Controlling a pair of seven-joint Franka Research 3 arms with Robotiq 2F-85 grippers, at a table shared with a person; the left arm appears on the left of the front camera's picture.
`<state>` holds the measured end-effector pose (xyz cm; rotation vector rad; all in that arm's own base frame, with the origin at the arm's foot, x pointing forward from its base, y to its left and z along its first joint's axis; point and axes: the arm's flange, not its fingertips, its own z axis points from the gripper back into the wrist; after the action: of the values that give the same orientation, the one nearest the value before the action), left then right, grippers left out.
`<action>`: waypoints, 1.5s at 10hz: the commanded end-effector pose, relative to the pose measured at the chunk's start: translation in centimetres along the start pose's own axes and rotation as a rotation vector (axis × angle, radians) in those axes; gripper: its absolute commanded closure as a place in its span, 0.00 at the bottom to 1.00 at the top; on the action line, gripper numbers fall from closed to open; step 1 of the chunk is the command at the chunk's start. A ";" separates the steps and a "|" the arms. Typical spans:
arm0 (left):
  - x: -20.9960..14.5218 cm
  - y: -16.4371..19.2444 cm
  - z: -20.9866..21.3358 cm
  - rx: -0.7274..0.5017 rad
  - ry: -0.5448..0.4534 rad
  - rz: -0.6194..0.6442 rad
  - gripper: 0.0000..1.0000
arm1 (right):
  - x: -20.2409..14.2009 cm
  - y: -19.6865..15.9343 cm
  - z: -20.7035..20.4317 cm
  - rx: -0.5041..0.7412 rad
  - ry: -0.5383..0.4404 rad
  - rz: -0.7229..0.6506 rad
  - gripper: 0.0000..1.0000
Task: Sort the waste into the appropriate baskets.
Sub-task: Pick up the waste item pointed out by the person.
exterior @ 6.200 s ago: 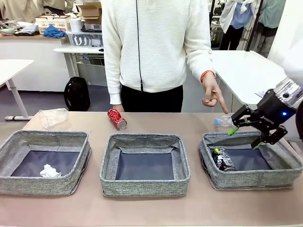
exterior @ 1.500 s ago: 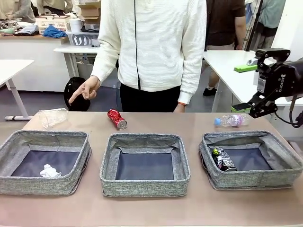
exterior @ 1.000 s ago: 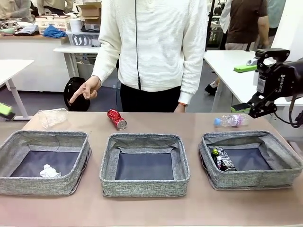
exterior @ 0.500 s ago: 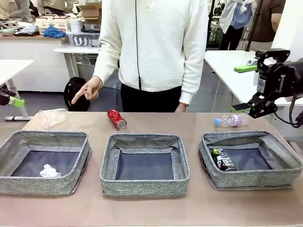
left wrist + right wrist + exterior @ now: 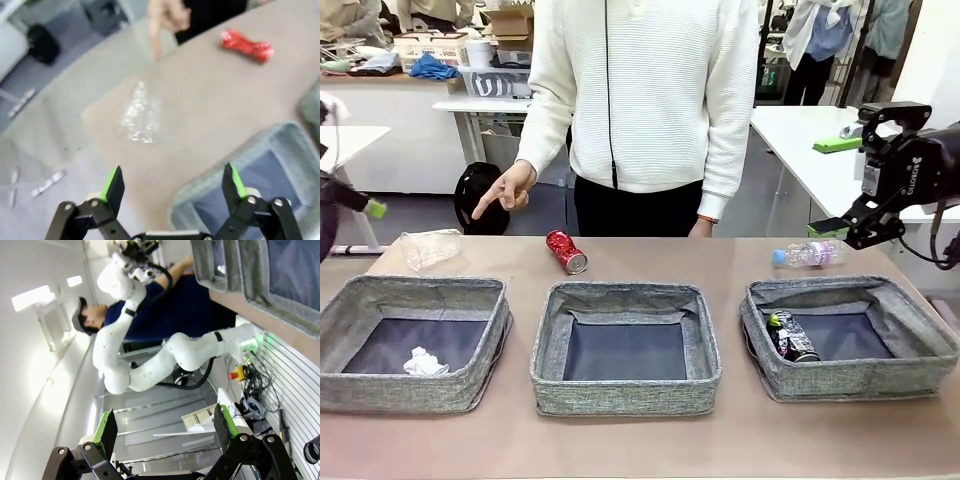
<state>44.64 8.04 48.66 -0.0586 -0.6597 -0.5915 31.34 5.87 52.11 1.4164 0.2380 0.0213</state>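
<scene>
- Middle basket (image 5: pixel 625 395): the reference point; the front view shows bare dark lining inside.
- Left basket (image 5: pixel 400 392), beside it: holds the crumpled white paper ball (image 5: pixel 425 362).
- Right basket (image 5: pixel 850 380), on its other side: holds the dark printed can (image 5: pixel 790 336).
- Red can (image 5: pixel 566 251): on the table, just behind the middle basket's far-left corner.
- Crushed clear plastic bottle (image 5: pixel 431 247): well left of the middle basket, behind the left basket. The left wrist view shows the person's hand (image 5: pixel 167 15) pointing a finger towards it.
- Small clear bottle with pink label (image 5: pixel 807 254): far right, behind the right basket.
- Left gripper (image 5: pixel 172 180): jaws apart and holding nothing, above the table edge at the left basket's corner.
- Right gripper (image 5: pixel 162 427): jaws apart and holding nothing. The front view shows it raised, right of the middle basket, above the small bottle.
</scene>
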 end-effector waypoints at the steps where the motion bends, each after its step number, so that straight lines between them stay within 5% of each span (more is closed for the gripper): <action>1: 4.0 2.0 -4.0 0.040 0.108 0.026 0.00 | 0.0 0.2 0.0 0.023 -0.002 0.006 0.00; 6: 6.7 4.3 -13.2 0.026 0.230 -0.045 0.00 | 0.0 0.2 0.0 0.023 -0.002 0.006 0.00; 15: 4.9 5.2 -22.6 0.017 0.376 -0.142 0.00 | 0.0 0.2 0.0 0.023 -0.002 0.006 0.00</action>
<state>62.59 4.87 33.86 0.1051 -0.3120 -0.7278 31.34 5.82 52.11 1.4169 0.2377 0.0202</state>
